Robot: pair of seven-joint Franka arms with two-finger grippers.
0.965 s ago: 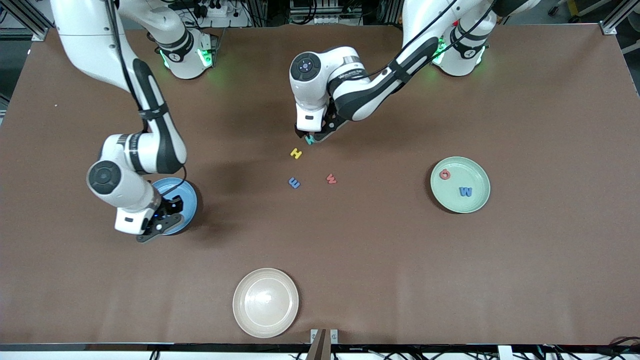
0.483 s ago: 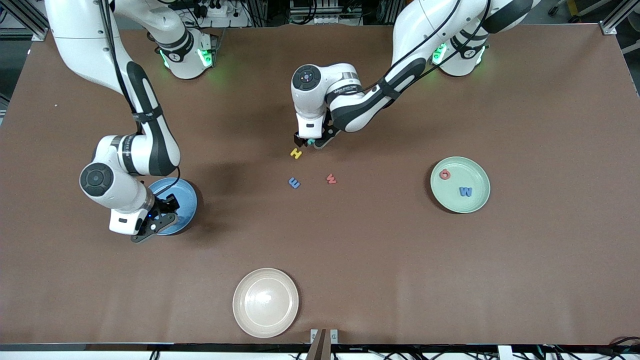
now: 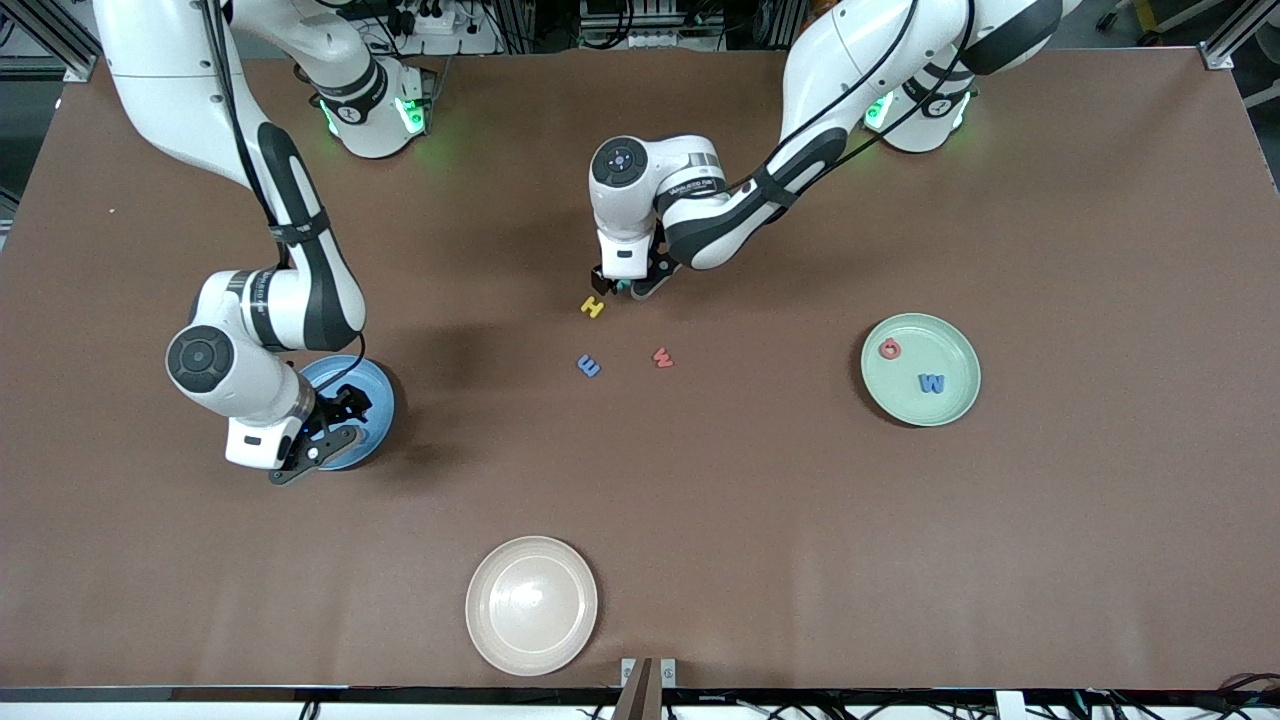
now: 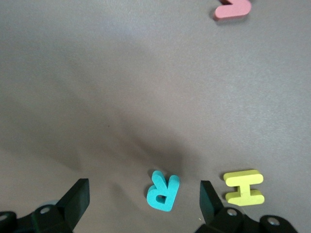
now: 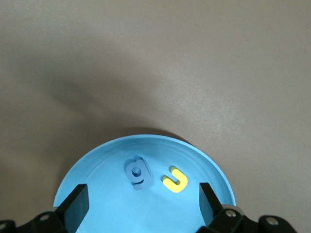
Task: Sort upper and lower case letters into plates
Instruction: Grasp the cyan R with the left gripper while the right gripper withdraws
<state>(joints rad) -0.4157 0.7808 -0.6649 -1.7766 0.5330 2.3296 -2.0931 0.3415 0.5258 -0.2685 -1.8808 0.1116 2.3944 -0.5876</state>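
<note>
The left hand [image 3: 622,289] is down at the bench [image 3: 760,520] in the upper middle of the frame, jaws wide apart around the teal R [image 4: 163,191], gripping nothing; the yellow H [image 3: 592,307] lies just beside it. The right hand [image 3: 325,440] hangs wide open and empty over the blue plate [image 5: 107,204] (blue g [image 5: 137,172] and yellow u [image 5: 175,179] lie inside). The green plate [image 3: 950,405] holds the red G [image 3: 889,349] and blue W [image 3: 932,383].

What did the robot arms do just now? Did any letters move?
The left claw came down beside the yellow H, open around the teal R. The right claw shifted over the blue plate and is open now. The table letters, green plate and beige plate stayed put.
</note>
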